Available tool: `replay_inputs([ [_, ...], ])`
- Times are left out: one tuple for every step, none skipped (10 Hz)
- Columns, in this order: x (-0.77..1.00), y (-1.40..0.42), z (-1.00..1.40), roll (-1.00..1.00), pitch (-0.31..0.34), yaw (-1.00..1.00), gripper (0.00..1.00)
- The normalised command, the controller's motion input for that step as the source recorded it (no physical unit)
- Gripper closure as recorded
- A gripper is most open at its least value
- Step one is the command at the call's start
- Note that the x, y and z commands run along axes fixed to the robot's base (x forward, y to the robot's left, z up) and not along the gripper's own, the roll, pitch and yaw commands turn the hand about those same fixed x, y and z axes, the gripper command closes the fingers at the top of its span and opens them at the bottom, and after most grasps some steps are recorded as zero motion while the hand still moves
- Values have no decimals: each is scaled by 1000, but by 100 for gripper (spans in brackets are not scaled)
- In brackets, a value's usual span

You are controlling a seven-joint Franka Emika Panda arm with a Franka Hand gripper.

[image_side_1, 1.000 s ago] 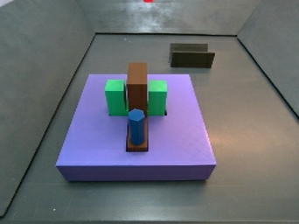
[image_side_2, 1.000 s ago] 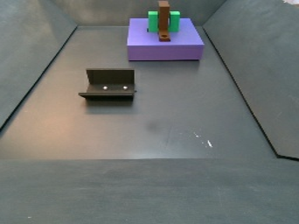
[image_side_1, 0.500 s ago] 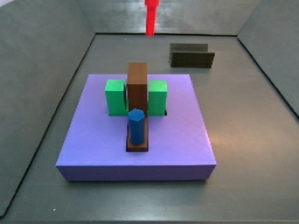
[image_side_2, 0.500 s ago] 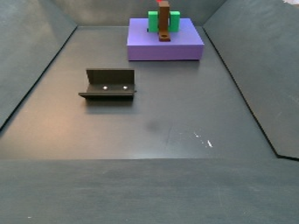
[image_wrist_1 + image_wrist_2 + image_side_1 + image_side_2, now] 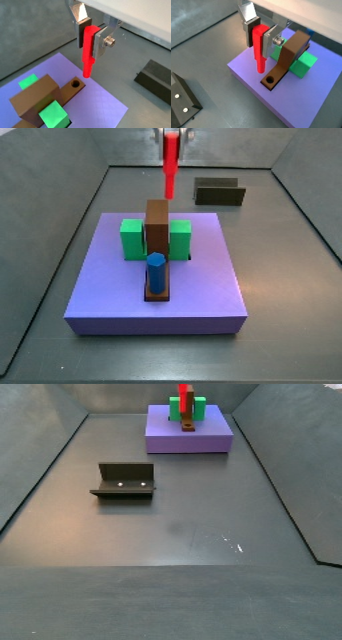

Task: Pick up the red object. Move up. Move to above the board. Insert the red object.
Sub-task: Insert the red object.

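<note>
In a side view, the purple slab (image 5: 156,278) fills the middle of the grey floor, and on it the green blocks (image 5: 132,238) flank the board (image 5: 158,236), a long brown bar running front to back, with a blue peg (image 5: 156,272) standing upright at its darker near end. Above the board's far end hangs the gripper (image 5: 171,136), at the top edge of that picture, its jaws pinching the red object (image 5: 171,166), which points straight down with its lower tip clear of the board. In both wrist views the silver fingers (image 5: 102,41) clamp the red stick at its upper part, dark pads pressed to either side, and the free tip hangs near a round hole (image 5: 75,84) in the board's darker end, not yet in it. To the right, well apart from the slab, the fixture (image 5: 219,192) stands on the floor near the back wall.
</note>
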Motion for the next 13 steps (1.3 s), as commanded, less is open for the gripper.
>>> replay_inputs([
  [0, -69, -754, 161, -66, 0, 100],
  [0, -109, -597, 141, -69, 0, 100],
  [-140, -63, -260, 0, -63, -26, 100],
  [-89, 0, 14, -153, -76, -60, 100],
  [-57, 0, 0, -189, -76, -71, 100],
  [-117, 0, 0, -196, -74, -97, 100],
  [-174, 0, 0, -180, -73, -97, 100],
  [-214, 0, 0, -183, -71, -83, 100],
  [-226, 0, 0, -180, -69, -86, 100],
  [-251, 0, 60, -147, -49, -129, 100],
  [-203, -31, 26, -193, -83, -94, 100],
  [-91, -77, 0, -190, -99, -46, 100],
  [0, -63, 0, -171, -123, 0, 100],
])
